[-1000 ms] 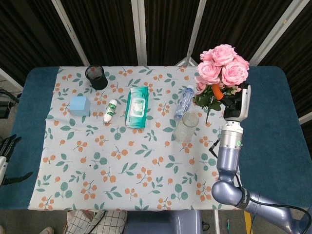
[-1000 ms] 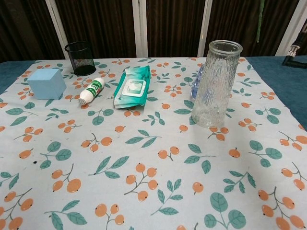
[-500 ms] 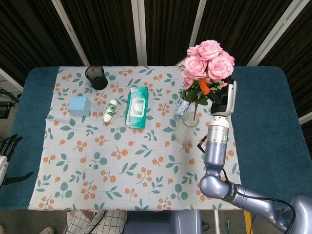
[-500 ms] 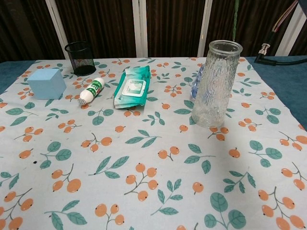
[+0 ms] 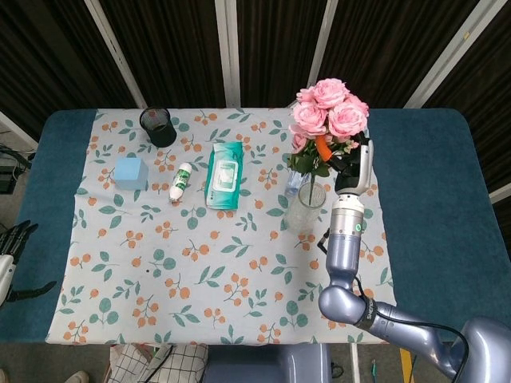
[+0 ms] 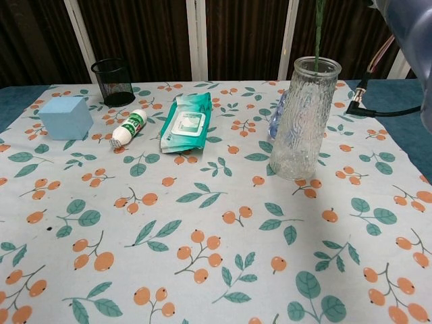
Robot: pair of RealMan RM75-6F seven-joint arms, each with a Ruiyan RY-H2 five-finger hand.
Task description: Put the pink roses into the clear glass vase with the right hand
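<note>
Your right hand is grasping the pink roses near the top right of the head view, right over the clear glass vase, with a green stem just at the vase's mouth. The table is blue, under a white cloth with orange berries and green leaves, and dark curtains hang behind it. Your left hand sits at the far left edge, fingers apart, holding nothing.

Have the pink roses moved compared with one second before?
Yes. The pink roses moved left toward the glass vase; now their stem hangs above its mouth.
</note>
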